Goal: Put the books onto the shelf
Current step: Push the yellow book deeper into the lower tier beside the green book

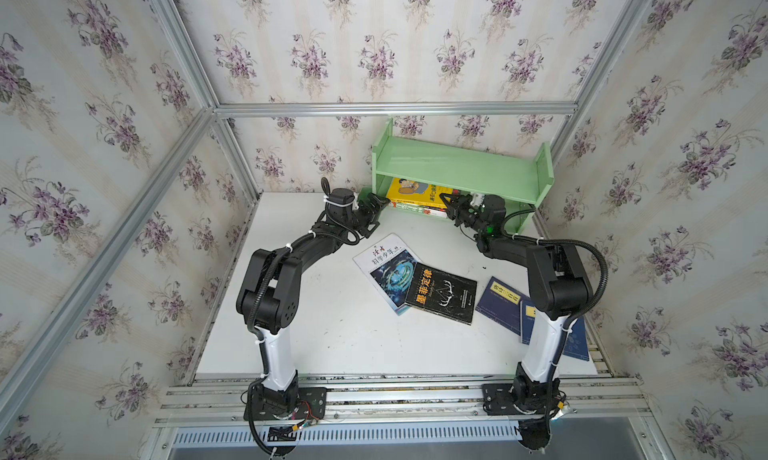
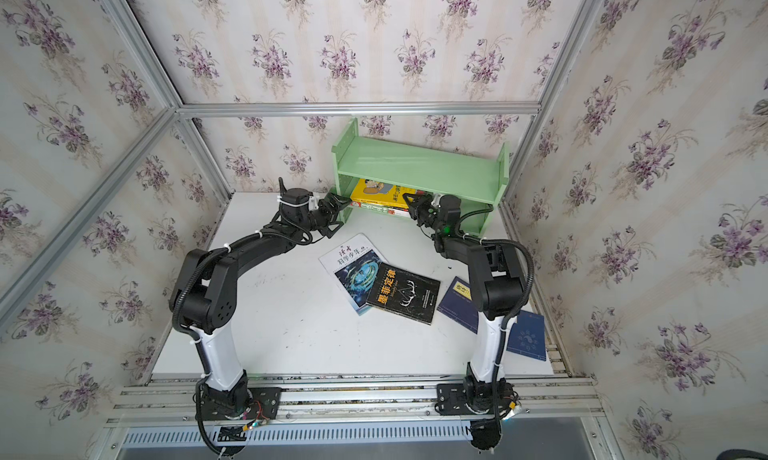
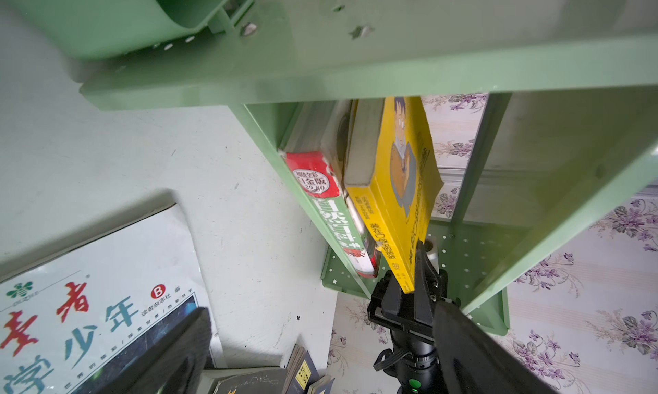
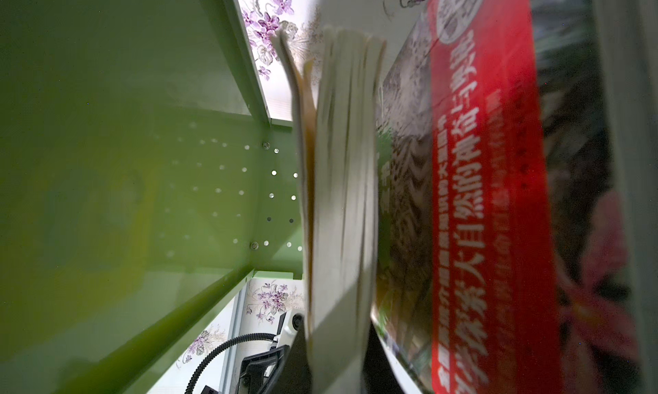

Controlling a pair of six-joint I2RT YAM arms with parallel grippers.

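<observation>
left end effector (image 1: 380,212) fully open, empty, 9 o'clock of shelf (image 1: 457,167) | right end effector (image 1: 448,204) clamped on yellow book (image 1: 415,190) in lower tier, over green book (image 3: 334,214) | loose books (image 1: 440,291) on bench (image 1: 324,333), 4 o'clock

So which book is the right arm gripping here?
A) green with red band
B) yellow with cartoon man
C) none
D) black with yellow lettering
B: in the left wrist view the jaws of the right gripper pinch a corner of the yellow book inside the shelf.
</observation>
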